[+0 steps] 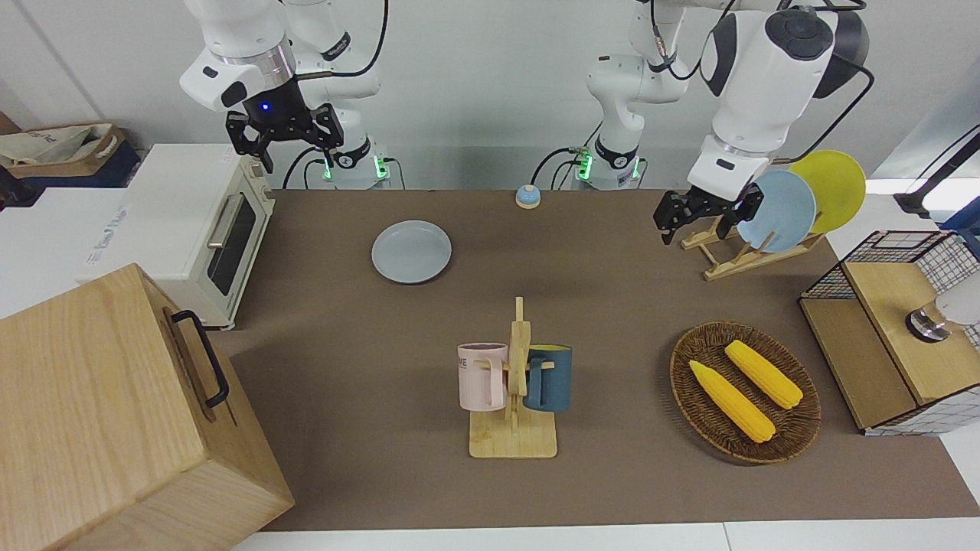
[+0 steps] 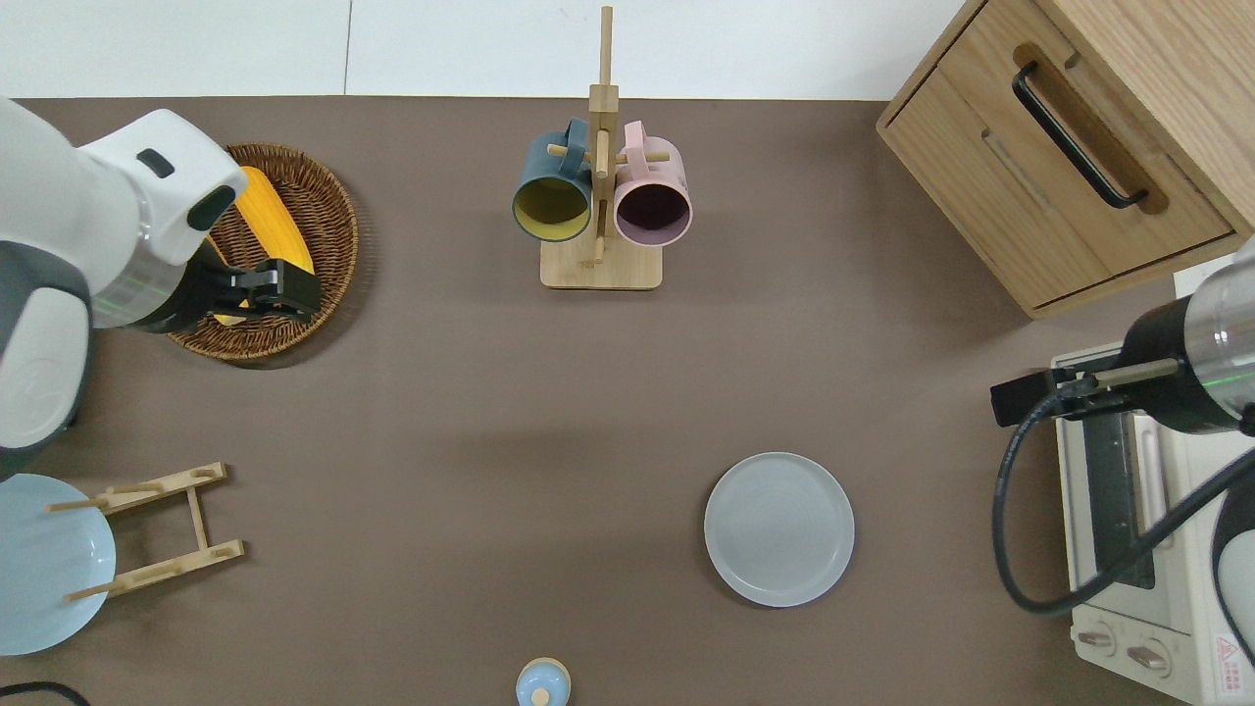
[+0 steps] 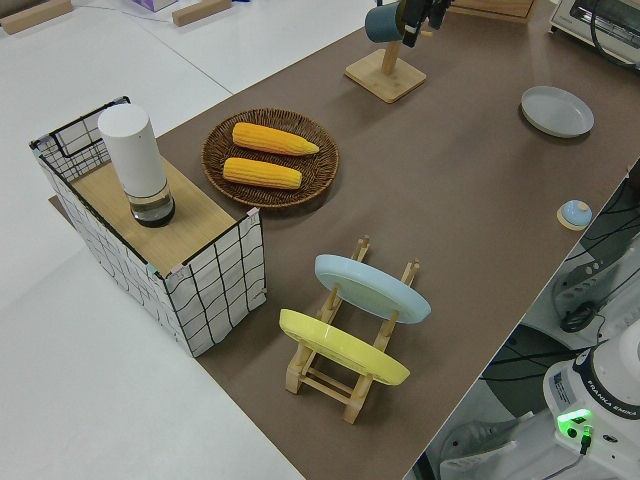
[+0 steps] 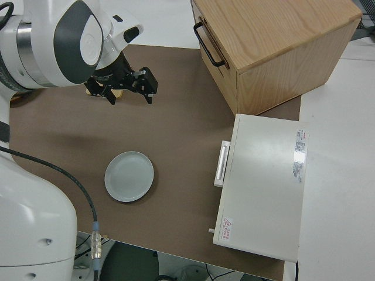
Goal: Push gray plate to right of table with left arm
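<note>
Black left claw open – empty | gray plate untouched

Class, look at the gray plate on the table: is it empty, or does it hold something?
Empty. The gray plate lies flat on the table, its whole inner surface bare in the overhead view.

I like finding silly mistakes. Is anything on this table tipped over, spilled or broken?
Nothing stands out. The gray plate lies flat on the table, both mugs hang on their rack, and two corn cobs lie in the basket. No spills or breaks show.
</note>
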You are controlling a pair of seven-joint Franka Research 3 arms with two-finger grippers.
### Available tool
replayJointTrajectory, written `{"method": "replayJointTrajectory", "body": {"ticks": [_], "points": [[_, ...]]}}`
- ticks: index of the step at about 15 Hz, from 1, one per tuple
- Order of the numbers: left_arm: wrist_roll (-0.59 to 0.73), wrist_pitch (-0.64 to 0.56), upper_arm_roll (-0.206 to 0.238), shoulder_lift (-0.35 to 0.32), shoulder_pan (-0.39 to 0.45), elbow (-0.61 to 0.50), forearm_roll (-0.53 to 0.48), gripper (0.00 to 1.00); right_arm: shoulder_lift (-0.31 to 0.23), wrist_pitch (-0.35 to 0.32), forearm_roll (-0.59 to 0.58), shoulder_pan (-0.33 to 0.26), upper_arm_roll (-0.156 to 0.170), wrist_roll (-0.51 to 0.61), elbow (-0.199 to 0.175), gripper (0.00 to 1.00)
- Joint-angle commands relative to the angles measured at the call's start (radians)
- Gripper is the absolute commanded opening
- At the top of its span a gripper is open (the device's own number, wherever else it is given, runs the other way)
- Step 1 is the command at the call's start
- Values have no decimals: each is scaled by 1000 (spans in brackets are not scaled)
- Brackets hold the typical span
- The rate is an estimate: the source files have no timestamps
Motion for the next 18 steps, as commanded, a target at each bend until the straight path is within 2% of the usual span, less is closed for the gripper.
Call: {"method": "replayJointTrajectory", "body": {"ticks": [1,3,5,6,11,18], "points": [[18,-41,-7,-63,37,-51,-15,995,-3,-15,10,-20,13,2,8,983],[24,-34,-7,-122,63,-126,-15,998,-3,-15,10,-20,15,2,8,983],[24,44,-6,-223,80,-277,-18,998,-3,-15,10,-20,15,1,8,983],[25,60,-6,-254,87,-319,-27,998,-3,-15,10,-20,15,1,8,983],[30,44,-2,-281,91,-349,-38,1000,-3,-15,10,-20,15,1,8,983],[51,67,-2,-265,87,-338,-44,1000,-3,-15,10,-20,15,2,8,983]]}}
